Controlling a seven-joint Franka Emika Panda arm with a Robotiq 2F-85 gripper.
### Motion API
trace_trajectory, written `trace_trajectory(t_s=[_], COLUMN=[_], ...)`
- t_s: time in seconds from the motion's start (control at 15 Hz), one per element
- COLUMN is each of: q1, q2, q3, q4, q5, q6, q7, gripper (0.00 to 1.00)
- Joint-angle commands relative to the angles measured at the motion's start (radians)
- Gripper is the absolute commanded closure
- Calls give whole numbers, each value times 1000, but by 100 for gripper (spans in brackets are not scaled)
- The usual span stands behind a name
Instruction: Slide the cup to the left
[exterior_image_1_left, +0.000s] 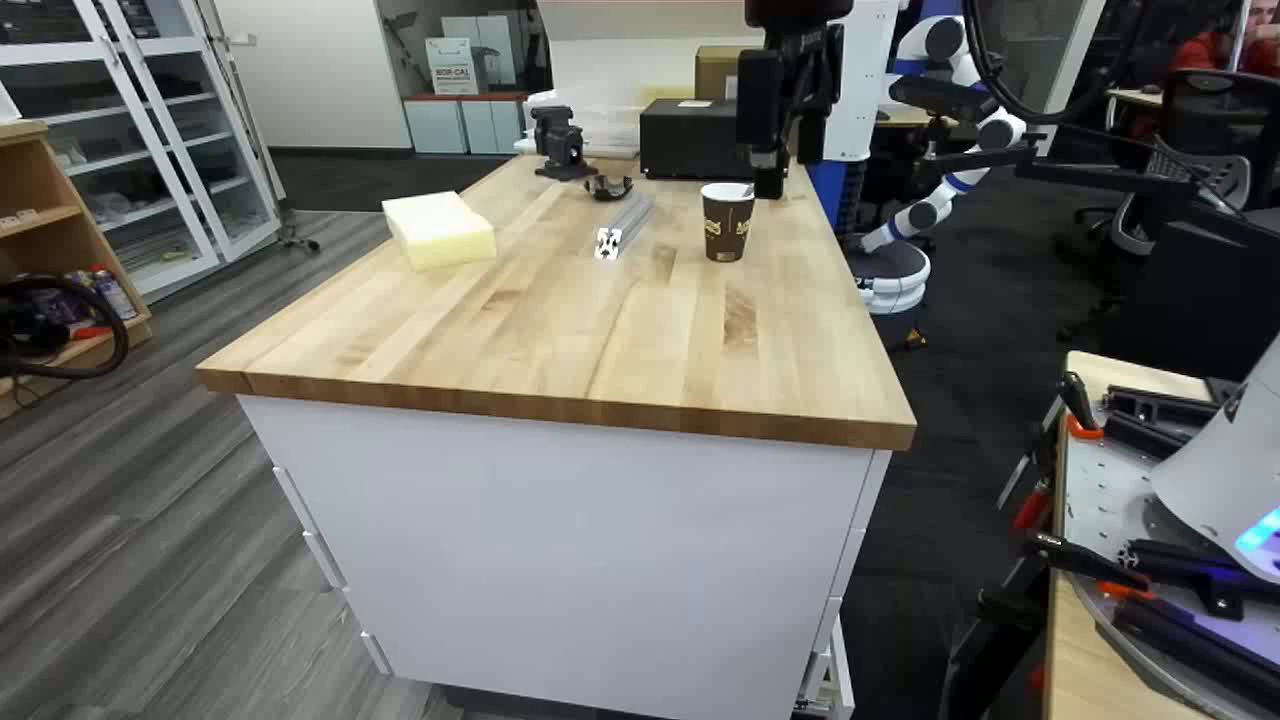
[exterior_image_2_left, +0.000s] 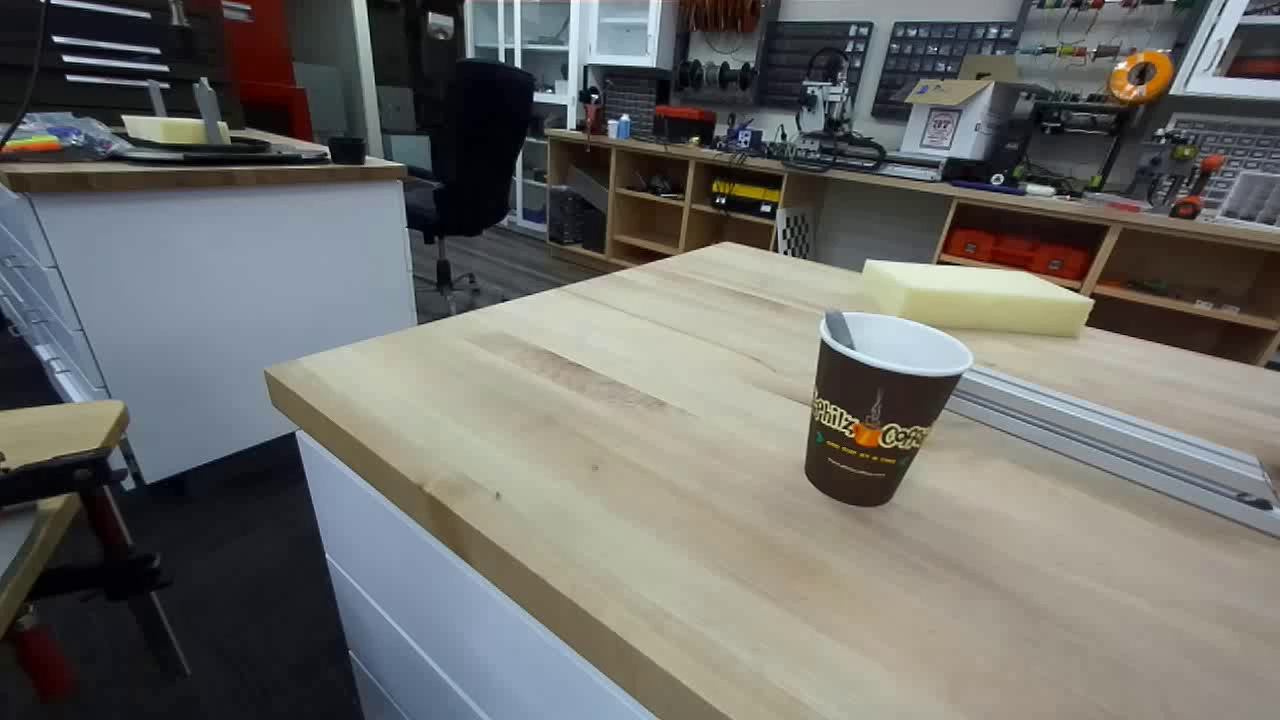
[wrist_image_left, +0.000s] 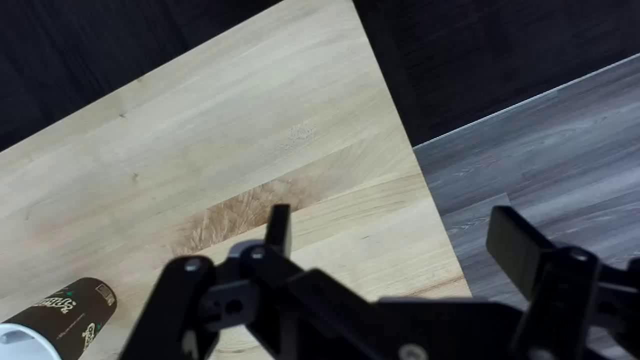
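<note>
The cup (exterior_image_1_left: 727, 222), dark brown with a white rim, stands upright on the wooden tabletop (exterior_image_1_left: 560, 340). It also shows in an exterior view (exterior_image_2_left: 870, 425) with a grey stick leaning inside it. In the wrist view the cup (wrist_image_left: 65, 315) is at the lower left, outside the jaws and cut by the frame edge. My gripper (wrist_image_left: 392, 225) is open, with nothing between its fingers but a view of tabletop and floor. In an exterior view the gripper (exterior_image_1_left: 790, 165) hangs pointing down, above and just right of the cup's rim, apart from it. The gripper is out of the remaining exterior view.
A silver aluminium rail (exterior_image_1_left: 625, 225) lies beside the cup, with a pale yellow foam block (exterior_image_1_left: 440, 230) past it. A small squat dark item (exterior_image_1_left: 607, 187), a black device (exterior_image_1_left: 562, 140) and a black box (exterior_image_1_left: 690, 140) sit farther back. A tabletop edge (wrist_image_left: 390, 95) runs below the gripper.
</note>
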Motion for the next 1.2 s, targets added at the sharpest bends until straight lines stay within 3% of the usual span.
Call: trace_trajectory(t_s=[0.0, 0.27, 0.53, 1.13], q1=[25, 25, 1, -35], q2=[2, 2, 10, 159], q3=[-23, -23, -71, -226], q4=[2, 2, 24, 172], q5=[-5, -5, -21, -3], q6=[-2, -2, -10, 4], q7=[4, 4, -60, -432], gripper=[0, 0, 0, 0])
